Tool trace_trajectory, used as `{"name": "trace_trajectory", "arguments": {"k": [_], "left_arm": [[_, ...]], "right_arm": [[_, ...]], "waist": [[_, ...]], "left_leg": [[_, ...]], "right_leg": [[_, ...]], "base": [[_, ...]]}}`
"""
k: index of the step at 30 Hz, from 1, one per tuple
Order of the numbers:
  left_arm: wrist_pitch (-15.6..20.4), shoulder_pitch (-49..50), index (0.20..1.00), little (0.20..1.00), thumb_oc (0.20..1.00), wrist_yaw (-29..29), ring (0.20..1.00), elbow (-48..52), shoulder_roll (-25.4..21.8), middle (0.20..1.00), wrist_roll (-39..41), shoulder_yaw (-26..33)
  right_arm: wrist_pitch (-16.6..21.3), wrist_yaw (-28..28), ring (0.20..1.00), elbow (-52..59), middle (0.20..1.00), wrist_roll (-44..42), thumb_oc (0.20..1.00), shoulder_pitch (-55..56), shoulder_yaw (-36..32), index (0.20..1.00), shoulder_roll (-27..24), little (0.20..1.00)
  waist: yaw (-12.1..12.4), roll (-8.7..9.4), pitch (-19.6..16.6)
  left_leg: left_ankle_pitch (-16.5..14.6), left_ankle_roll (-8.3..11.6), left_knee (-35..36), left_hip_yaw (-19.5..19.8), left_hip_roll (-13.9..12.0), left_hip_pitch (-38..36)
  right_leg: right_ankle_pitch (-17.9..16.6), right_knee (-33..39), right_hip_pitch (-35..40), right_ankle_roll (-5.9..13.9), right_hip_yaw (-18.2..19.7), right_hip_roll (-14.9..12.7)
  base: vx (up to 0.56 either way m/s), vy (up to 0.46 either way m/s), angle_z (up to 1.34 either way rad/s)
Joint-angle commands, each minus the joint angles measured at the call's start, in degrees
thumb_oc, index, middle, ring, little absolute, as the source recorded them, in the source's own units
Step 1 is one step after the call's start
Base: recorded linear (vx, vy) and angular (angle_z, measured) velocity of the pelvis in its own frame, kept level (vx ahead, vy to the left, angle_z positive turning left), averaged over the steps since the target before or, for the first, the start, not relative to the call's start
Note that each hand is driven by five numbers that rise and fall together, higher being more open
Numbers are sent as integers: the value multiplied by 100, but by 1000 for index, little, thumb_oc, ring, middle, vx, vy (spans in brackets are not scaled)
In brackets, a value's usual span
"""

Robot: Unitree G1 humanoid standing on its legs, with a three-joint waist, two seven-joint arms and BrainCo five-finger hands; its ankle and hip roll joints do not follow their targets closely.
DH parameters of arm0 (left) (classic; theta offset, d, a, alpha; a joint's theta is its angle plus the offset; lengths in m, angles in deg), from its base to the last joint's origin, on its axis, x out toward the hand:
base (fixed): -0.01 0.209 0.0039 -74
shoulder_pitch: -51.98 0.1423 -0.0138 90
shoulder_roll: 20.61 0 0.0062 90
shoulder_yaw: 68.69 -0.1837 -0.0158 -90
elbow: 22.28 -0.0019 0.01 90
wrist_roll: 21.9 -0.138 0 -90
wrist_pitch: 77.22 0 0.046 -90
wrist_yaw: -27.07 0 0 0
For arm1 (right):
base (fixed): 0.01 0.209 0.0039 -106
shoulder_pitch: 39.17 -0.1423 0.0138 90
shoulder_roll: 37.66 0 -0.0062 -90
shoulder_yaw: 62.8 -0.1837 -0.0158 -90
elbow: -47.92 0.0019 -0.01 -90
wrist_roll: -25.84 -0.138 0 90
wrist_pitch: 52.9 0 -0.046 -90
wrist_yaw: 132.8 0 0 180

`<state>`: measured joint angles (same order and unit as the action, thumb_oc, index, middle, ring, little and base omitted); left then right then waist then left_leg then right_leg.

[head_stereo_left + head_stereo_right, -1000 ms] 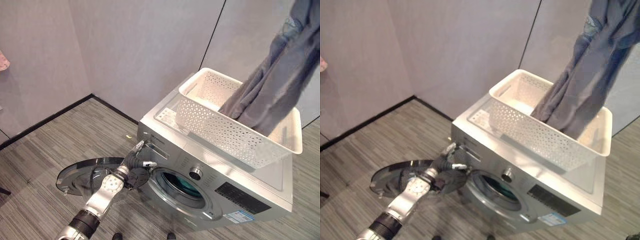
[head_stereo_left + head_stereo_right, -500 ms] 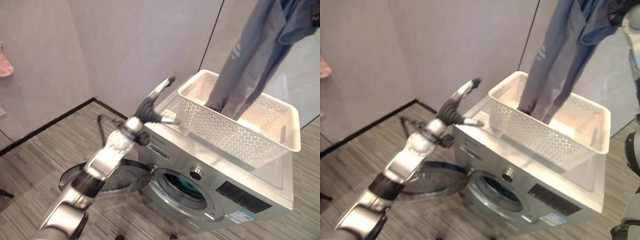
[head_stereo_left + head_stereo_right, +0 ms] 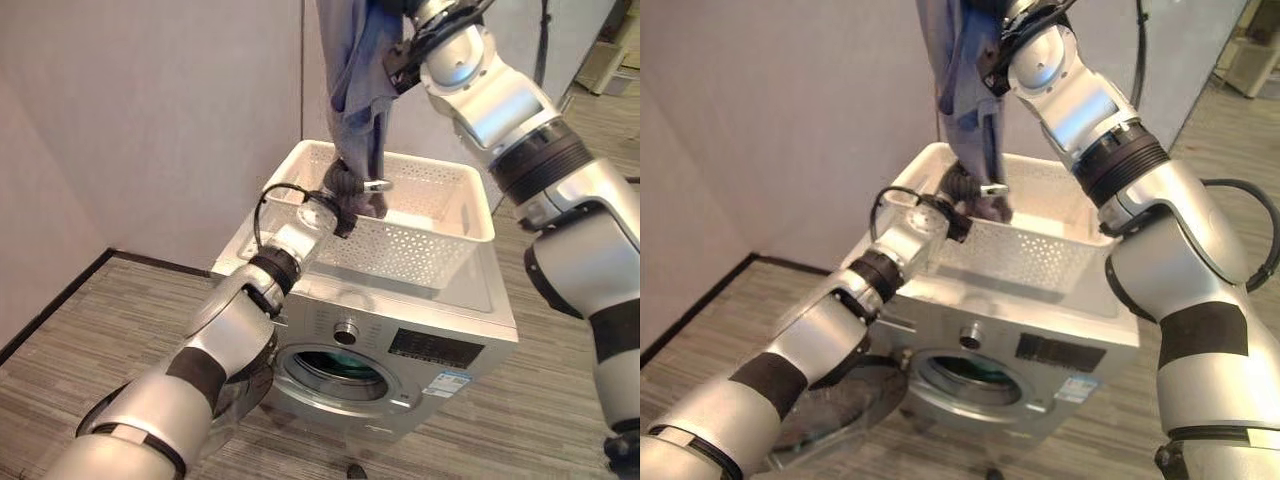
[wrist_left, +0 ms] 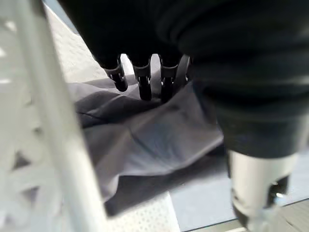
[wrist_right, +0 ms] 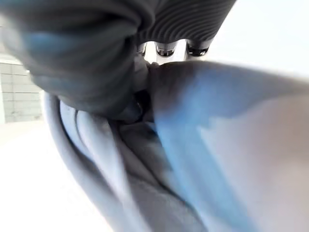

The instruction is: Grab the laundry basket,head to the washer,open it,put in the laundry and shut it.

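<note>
The left hand (image 3: 345, 195) had risen from the washer door into the basket (image 3: 452, 222), fingers open around the grey garment (image 3: 352, 70); the right hand (image 5: 96, 72) gripped it aloft, ready for loading.

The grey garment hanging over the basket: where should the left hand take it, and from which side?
Grip the garment at its low bunched end, just above the basket. Come from the washer's front side, where the left hand already is. The right hand holds the top, so the cloth hangs straight.

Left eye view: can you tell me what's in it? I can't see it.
The right hand holds a grey-blue garment up high over a white laundry basket on top of the washer. The left hand reaches the garment's lower end in the basket. The washer door is open.
</note>
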<state>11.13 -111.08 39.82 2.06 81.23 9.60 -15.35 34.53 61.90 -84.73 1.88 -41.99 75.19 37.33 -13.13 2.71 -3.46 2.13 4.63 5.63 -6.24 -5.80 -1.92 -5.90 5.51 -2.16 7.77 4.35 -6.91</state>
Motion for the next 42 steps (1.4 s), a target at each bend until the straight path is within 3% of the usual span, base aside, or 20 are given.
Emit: {"name": "trace_trajectory", "arguments": {"k": [1, 6, 13, 24, 33, 34, 35, 36, 42], "left_arm": [[130, -483, 1000, 1000, 1000, 71, 1000, -303, 27, 1000, 113, -146], [207, -747, 1000, 1000, 1000, 123, 1000, 7, 92, 1000, 165, -257], [149, -1098, 1000, 1000, 1000, 82, 1000, -371, 11, 1000, -129, -310], [120, -1703, 1000, 1000, 1000, 343, 1000, -1247, -552, 1000, -638, -180], [325, -2014, 1000, 1000, 1000, 412, 1000, -935, -875, 1000, -108, 161], [364, -2006, 711, 711, 711, 409, 711, -856, -917, 711, 6, 224], [395, -1993, 338, 338, 338, 428, 338, -806, -925, 338, 53, 271], [461, -1942, 200, 200, 200, 478, 200, -714, -983, 200, 150, 378], [657, -1754, 200, 200, 200, 674, 200, -269, -1178, 200, 115, 535]], "right_arm": [[237, 80, 200, -658, 200, -134, 200, -1417, 78, 200, -439, 200], [257, 104, 200, -571, 200, -212, 200, -1341, 79, 200, -637, 200], [354, 137, 200, -38, 200, -299, 200, -1141, -45, 200, -797, 200], [724, 228, 200, 1627, 200, -223, 200, -663, -425, 200, -812, 200], [953, 296, 200, 2754, 200, -40, 200, -378, -570, 200, -1104, 200], [986, 326, 200, 2775, 200, -21, 200, -257, -641, 200, -1201, 200], [988, 343, 200, 2758, 200, -8, 200, -227, -657, 200, -1209, 200], [1025, 353, 200, 2812, 200, -58, 200, -79, -742, 200, -1234, 200], [1198, 367, 200, 3398, 200, -114, 200, 616, -1089, 200, -1368, 200]], "waist": [[207, -22, -24], [231, -27, -54], [178, -60, -63], [-138, -351, 50], [-277, -552, 187], [-271, -567, 196], [-275, -566, 203], [-288, -570, 215], [-327, -591, 250]], "left_leg": [[-644, -218, -63, 6, 44, -439], [-658, -210, -63, 30, 14, -458], [-666, -184, -63, 1, -26, -478], [-639, -115, -63, -388, -79, -493], [-565, -44, -63, -660, -169, -477], [-556, -24, -63, -685, -191, -493], [-552, -17, -63, -689, -196, -493], [-541, -2, -63, -685, -209, -495], [-547, 11, -63, -692, -238, -478]], "right_leg": [[63, -65, 2, 342, 104, -220], [98, -54, 46, 314, 99, -182], [121, -51, 54, 290, 179, -141], [102, -54, -159, 277, 558, -29], [125, -51, -384, 326, 719, 76], [143, -51, -382, 320, 721, 93], [150, -51, -381, 319, 713, 96], [165, -51, -376, 309, 705, 106], [187, -51, -388, 302, 655, 111]], "base": [[0, 0, 0], [20, -19, 1], [11, -20, -1], [29, -53, -18], [18, -45, -17], [41, -55, -4], [47, -62, -5], [28, -43, -3], [3, -6, 0]]}}
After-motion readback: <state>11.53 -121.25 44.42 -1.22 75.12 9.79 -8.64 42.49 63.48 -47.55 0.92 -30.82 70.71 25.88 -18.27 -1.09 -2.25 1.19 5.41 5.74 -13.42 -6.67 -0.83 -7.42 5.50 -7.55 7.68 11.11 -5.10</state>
